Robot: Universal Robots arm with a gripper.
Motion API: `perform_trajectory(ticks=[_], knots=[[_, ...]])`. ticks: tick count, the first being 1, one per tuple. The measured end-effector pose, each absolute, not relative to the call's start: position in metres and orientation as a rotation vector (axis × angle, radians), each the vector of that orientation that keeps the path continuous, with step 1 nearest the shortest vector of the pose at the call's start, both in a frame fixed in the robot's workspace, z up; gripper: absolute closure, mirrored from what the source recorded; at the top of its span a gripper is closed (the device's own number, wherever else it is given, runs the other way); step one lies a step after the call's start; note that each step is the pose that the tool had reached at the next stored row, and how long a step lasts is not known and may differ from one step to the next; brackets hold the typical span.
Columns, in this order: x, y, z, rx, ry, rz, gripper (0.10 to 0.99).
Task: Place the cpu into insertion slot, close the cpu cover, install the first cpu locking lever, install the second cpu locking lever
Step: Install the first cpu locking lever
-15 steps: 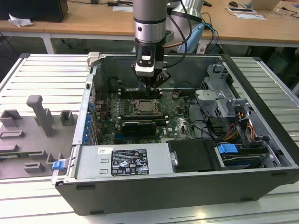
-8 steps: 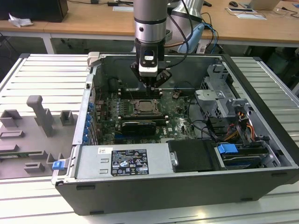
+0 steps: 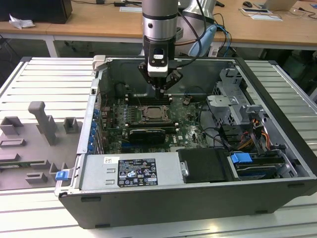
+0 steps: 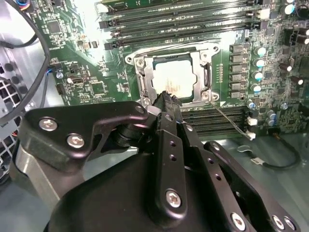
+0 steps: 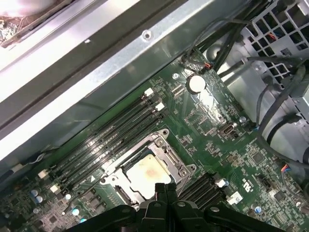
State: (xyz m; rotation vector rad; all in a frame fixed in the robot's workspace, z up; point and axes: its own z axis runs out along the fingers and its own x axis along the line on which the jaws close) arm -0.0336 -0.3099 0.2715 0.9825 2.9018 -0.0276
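Observation:
My gripper (image 3: 162, 92) hangs inside the open computer case, a little above the board, with its two fingers pressed together and nothing between them. The cpu (image 4: 175, 77), pale silver-beige, lies in the insertion slot (image 3: 157, 115) on the green board. The silvery cpu cover (image 4: 145, 77) lies flat around it, so the chip top shows through its window in both wrist views. My gripper (image 4: 166, 98) points at the socket's near edge, and its fingertips (image 5: 164, 187) stand apart from the cpu (image 5: 146, 170). A thin lever rod (image 4: 231, 121) sticks out from one socket corner.
Long black memory slots (image 4: 178, 21) flank the socket. A grey drive cage (image 3: 233, 101) with cables fills the exterior view's right, and a labelled power supply (image 3: 136, 171) sits at the front. The case wall (image 5: 96, 72) rises close by. Grey fixtures (image 3: 42, 121) stand on the table outside.

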Motion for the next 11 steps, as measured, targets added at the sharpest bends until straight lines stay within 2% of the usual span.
perform_trajectory(ticks=[11], knots=[[-0.0336, -0.3099, 0.2712, 0.705, 2.996, -0.05, 0.98]])
